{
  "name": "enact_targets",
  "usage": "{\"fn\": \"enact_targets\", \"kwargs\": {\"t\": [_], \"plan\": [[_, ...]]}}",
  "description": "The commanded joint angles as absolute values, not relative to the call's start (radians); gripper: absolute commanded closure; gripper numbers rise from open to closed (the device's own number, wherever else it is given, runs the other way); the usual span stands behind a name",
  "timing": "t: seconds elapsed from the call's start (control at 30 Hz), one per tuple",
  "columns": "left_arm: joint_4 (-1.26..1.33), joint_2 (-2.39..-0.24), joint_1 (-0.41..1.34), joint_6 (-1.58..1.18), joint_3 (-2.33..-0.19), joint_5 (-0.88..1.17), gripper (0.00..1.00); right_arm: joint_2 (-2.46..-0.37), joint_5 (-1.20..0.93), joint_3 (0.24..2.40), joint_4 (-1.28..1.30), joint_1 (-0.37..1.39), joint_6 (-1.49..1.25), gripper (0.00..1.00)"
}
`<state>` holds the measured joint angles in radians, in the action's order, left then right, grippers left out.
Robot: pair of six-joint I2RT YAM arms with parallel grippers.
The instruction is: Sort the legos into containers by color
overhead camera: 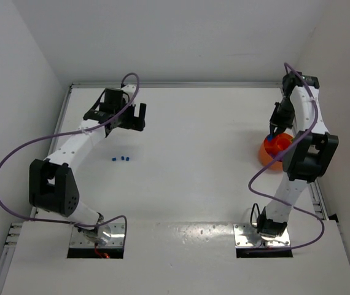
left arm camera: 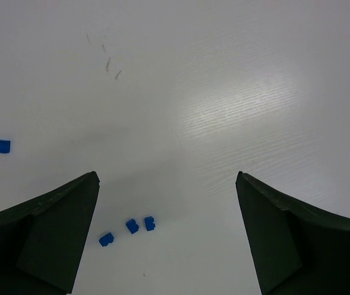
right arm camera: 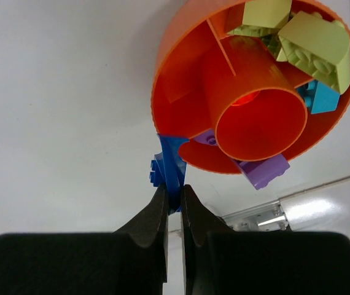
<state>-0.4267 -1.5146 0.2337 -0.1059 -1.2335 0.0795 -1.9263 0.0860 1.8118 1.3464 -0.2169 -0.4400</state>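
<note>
Three blue bricks (left arm camera: 132,226) are lying close together on the table (left arm camera: 224,92), showing in the gap between my left fingers (left arm camera: 40,239). Those fingers are standing wide apart, hanging over the table and holding nothing. A fourth blue brick (left arm camera: 1,145) is sitting alone off to one side, well apart from the trio. From above, the trio is lying on the left half of the table, a little nearer my bases than the left fingers.

My right fingers (right arm camera: 150,227) are pressing together on a blue piece (right arm camera: 170,163), pinching its lower end. The rest of it is sticking up right at the outer rim of the tub (right arm camera: 181,80); I cannot tell whether it is touching. The tub is orange and round, with a centre tube and dividers running out to the wall. Lime bricks (right arm camera: 313,46) are filling one compartment, a teal brick (right arm camera: 322,98) is sitting in the next, and purple bricks (right arm camera: 264,171) are showing in the one nearest my fingers. From above, the tub is standing by the table's right edge, partly hidden behind my right arm (overhead camera: 304,153).
</note>
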Motion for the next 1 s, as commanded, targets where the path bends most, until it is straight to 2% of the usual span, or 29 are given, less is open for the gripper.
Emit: {"fn": "enact_targets", "kwargs": {"t": [0.0,0.23,0.27,0.3,0.4,0.53,0.67,0.73,0.83,0.97], "plan": [[-0.411,-1.522,0.215,-0.121,-1.275,0.078,0.0,-1.947,0.141,1.865,1.379,-0.204,-0.459,1.0],[-0.411,-1.54,0.206,-0.121,-1.275,0.078,0.0,-1.979,0.178,1.875,1.37,-0.204,-0.459,1.0],[-0.411,-1.54,0.206,-0.121,-1.275,0.078,0.0,-1.991,0.178,1.884,1.37,-0.204,-0.459,0.96],[-0.411,-1.54,0.206,-0.121,-1.284,0.078,0.0,-2.002,0.178,1.884,1.37,-0.204,-0.448,0.84],[-0.423,-1.54,0.206,-0.101,-1.284,0.078,0.0,-2.013,0.158,1.893,1.361,-0.204,-0.43,0.65],[-0.445,-1.56,0.196,-0.068,-1.304,0.1,0.0,-2.022,0.135,1.902,1.361,-0.204,-0.407,0.52],[-0.455,-1.56,0.173,-0.02,-1.304,0.147,0.0,-2.013,0.054,1.939,1.351,-0.204,-0.362,0.52],[-0.456,-1.519,0.155,0.006,-1.287,0.172,0.0,-1.988,-0.032,1.98,1.342,-0.195,-0.307,0.57],[-0.425,-1.477,0.089,0.015,-1.25,0.144,0.0,-1.956,-0.155,2.035,1.342,-0.186,-0.223,0.59],[-0.519,-1.52,-0.012,0.058,-1.299,0.129,0.09,-1.986,-0.363,2.201,1.368,-0.186,-0.002,0.57]]}}
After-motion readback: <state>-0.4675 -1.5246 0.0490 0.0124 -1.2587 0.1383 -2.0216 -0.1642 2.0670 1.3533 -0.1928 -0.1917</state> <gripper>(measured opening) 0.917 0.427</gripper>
